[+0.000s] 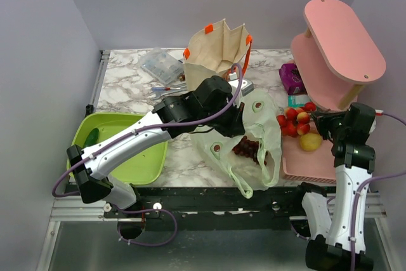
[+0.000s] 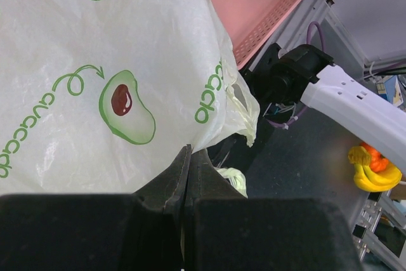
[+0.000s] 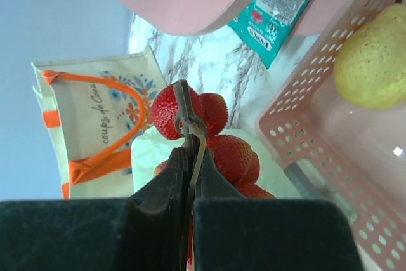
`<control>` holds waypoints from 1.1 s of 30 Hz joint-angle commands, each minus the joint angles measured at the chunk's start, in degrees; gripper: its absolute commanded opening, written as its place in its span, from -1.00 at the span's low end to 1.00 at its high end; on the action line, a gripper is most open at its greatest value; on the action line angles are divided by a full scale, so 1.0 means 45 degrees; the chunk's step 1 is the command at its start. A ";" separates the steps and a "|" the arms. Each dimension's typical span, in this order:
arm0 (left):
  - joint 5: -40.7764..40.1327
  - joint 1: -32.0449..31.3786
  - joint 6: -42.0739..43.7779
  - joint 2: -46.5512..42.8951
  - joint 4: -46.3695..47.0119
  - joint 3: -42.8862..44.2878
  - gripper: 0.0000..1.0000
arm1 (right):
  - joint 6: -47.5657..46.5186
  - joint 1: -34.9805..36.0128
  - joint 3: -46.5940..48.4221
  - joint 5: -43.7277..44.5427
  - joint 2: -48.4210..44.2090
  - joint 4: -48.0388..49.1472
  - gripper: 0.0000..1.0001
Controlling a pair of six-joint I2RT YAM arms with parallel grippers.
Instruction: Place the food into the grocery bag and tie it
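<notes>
Two arms reach over the marble tabletop (image 1: 127, 87). At far right I see a pink two-tier shelf (image 1: 346, 36). At the far middle a beige tote (image 1: 212, 49) with orange handles stands upright and open. A lime tray (image 1: 143, 160) lies at near left, under the left arm.

The bag (image 1: 269, 125), light green with avocado prints, lies slumped near the front edge at centre, just beside a pink basket (image 1: 311, 166) on its right. Its handles are not tied, and one loop trails toward the front edge. The left tool (image 2: 187, 160) is clenched on the bag; in its wrist view the fingers meet on a fold of the film.

Dark grapes (image 1: 248, 147) show through the open mouth, inside the bag. The strawberries (image 1: 295, 120) are at the basket's left end, between the bag and the right arm. The right tool (image 3: 186, 157) is likewise clenched, grasping the strawberries by a thin loop at their top. I cannot tell whether they are lifted clear of the basket. The lemon (image 1: 310, 141) rests in the basket, just beside the strawberries and apart from the bag.
</notes>
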 commanded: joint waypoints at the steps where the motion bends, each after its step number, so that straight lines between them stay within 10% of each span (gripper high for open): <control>1: 0.0351 -0.0003 0.0170 0.0009 0.0118 0.0250 -1.00 | 0.0569 0.0171 0.0309 -0.0649 -0.0872 -0.1051 -0.99; 18: 0.0263 0.0239 0.0399 0.0105 -0.0344 0.0719 -1.00 | -0.0018 0.0969 0.4441 -0.1597 -0.1789 -0.3408 -0.99; 33: 0.0496 0.0347 0.0191 0.1480 -0.0391 0.2039 -1.00 | -0.1636 0.2204 0.3874 -0.5550 -0.2829 -0.1559 -0.99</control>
